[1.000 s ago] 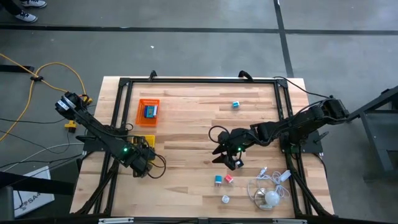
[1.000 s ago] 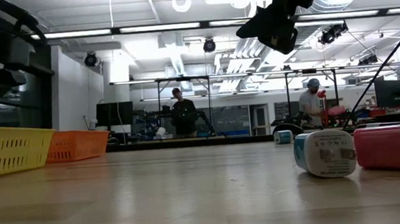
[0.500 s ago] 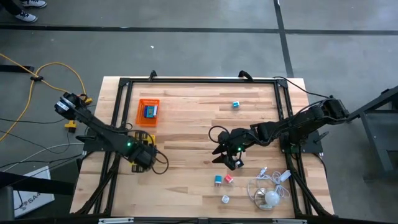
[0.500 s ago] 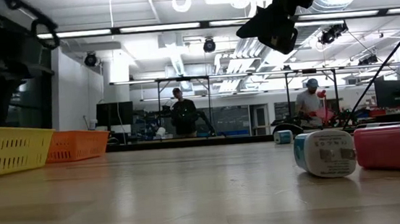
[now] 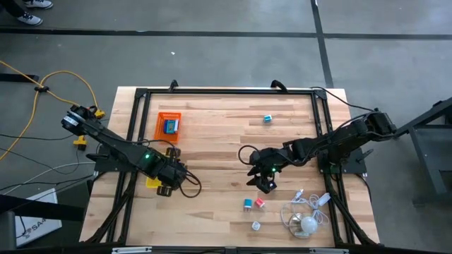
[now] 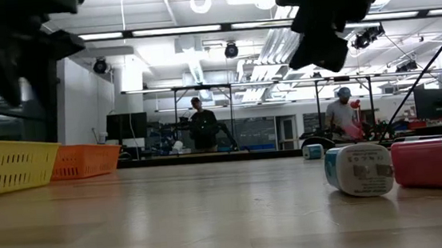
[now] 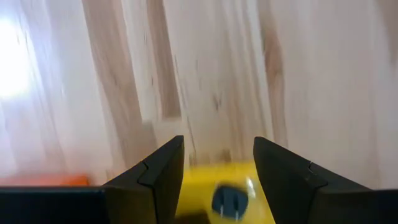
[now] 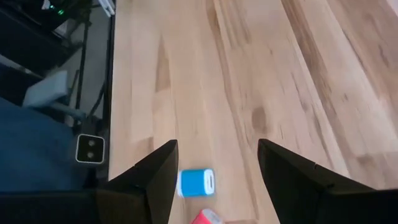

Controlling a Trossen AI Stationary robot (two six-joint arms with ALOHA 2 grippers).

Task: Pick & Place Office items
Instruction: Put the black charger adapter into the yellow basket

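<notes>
While the left gripper (image 5: 171,185) hangs wide near the table's left edge, the right gripper (image 5: 260,182) gapes mid-table above the blue block (image 5: 248,204).

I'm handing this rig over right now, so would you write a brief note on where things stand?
Left gripper: open, empty, above the yellow tray, which holds a dark item.
Right gripper: open, empty, above mid-table.
Done: blue, teal and white items sit in the orange tray.
Left: the blue block, pink block and a small white piece below the right gripper in the high view; one teal block near the far edge.
</notes>
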